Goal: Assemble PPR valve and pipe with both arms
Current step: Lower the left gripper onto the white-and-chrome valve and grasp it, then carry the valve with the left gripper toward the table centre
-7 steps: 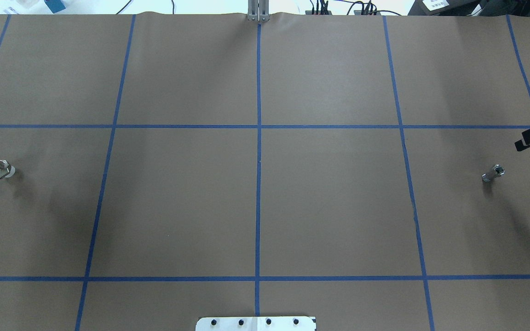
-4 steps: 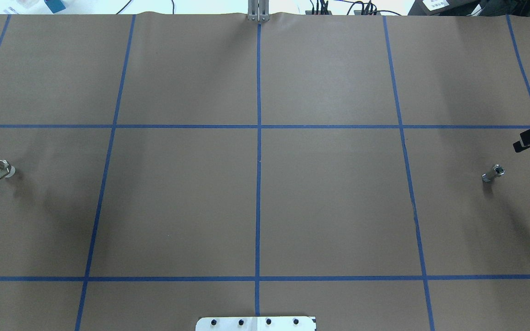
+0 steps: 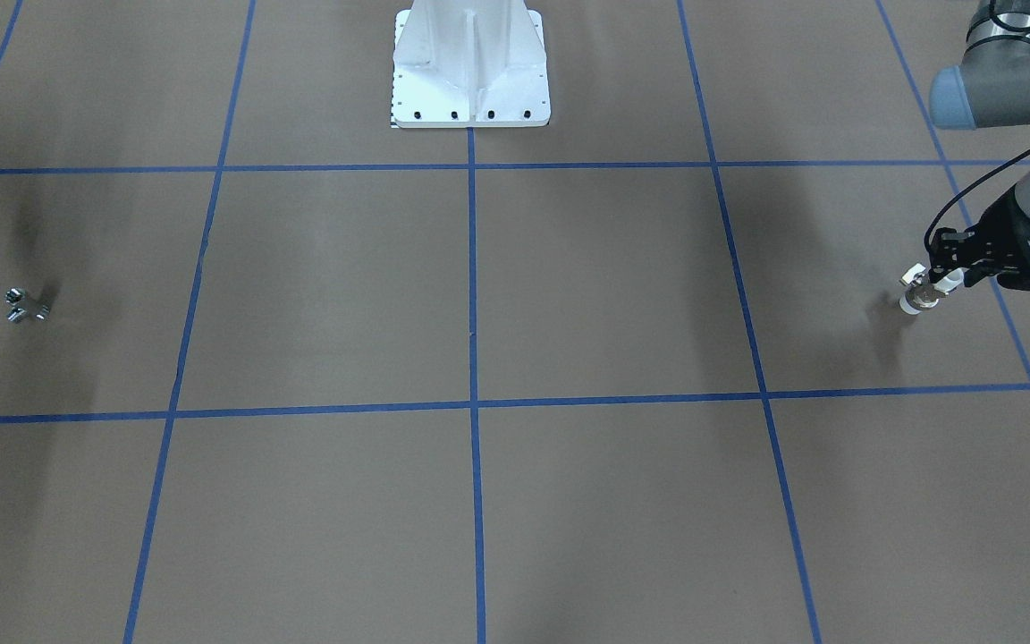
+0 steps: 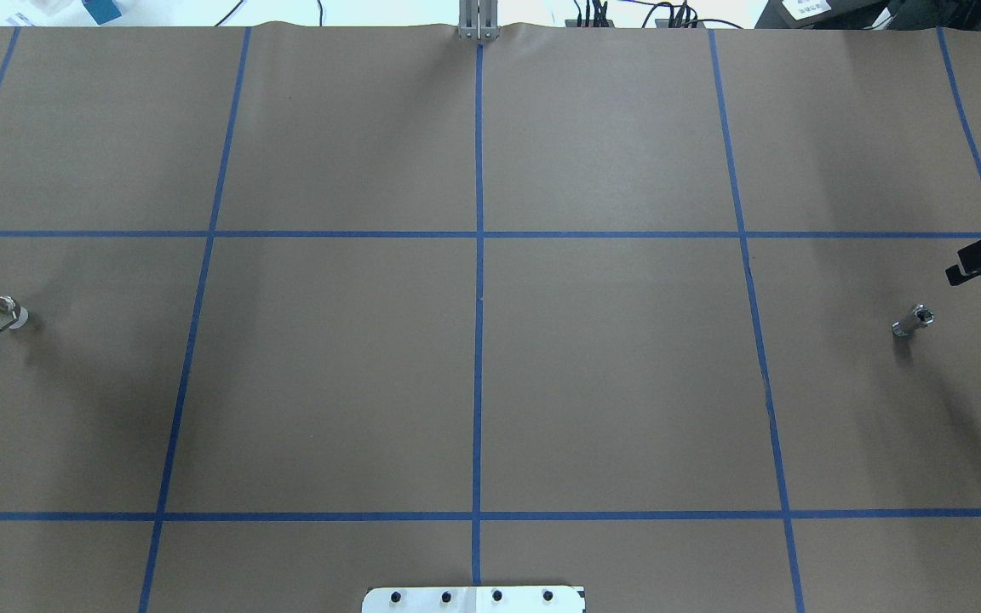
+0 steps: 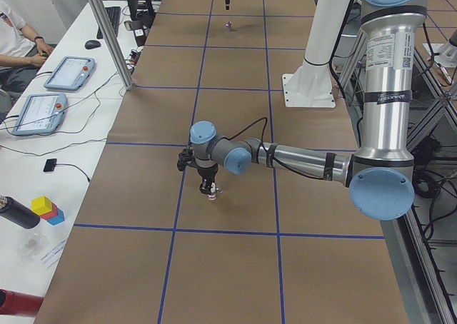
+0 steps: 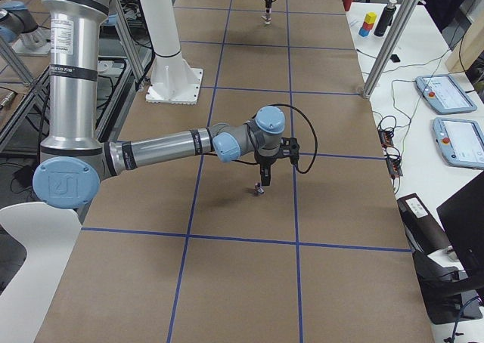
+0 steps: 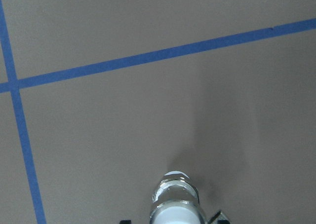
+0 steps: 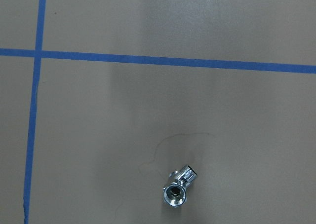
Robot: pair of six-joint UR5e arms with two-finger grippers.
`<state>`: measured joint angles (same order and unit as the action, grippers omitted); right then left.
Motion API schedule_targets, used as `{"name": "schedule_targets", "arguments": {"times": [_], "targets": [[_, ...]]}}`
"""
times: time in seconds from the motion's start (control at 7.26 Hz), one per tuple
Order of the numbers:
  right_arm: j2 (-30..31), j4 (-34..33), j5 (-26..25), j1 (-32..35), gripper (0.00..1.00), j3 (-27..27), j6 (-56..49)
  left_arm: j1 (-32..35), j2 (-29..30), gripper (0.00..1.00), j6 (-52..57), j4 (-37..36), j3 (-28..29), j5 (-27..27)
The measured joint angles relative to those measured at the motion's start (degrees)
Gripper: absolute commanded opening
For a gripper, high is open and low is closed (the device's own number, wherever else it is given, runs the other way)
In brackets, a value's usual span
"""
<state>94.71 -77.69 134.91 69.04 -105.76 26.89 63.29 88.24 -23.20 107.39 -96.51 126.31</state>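
Chrome pipe (image 8: 177,187), probably light, stiff, slippery; best gripped across its barrel. Right hand (image 4: 967,266) above; released or clenched, cannot tell.

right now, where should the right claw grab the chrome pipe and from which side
Grip the pipe by its short straight tube, coming from above. It appears to stand on end, bore up, with the knobby stub jutting sideways, so pinch across the tube, clear of that stub.

Opposed overhead and front views, two end views, close wrist views; shared table (image 4: 610,383).
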Motion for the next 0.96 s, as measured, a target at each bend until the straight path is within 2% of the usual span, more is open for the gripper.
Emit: {"name": "schedule_targets", "arguments": {"times": [0.28,0.55,0.69,0.96], "targets": [[-0.59,0.0,-0.06,-0.1,1.0,0.02,0.2,-0.02,0.45,0.0,-0.48,-0.65,-0.13,0.3],[-1.09,0.0,-0.08,-0.13,1.0,0.03,0.7,-0.02,2.43,0.0,-5.74,-3.89,-1.46,3.33],[-1.27,0.0,-0.11,-0.13,1.0,0.03,0.84,-0.02,5.6,0.0,-9.03,-9.65,-3.35,4.85],[-1.52,0.0,-0.16,-0.14,1.0,0.07,1.01,-0.88,16.83,0.0,-15.87,-24.24,-6.37,5.44]]}}
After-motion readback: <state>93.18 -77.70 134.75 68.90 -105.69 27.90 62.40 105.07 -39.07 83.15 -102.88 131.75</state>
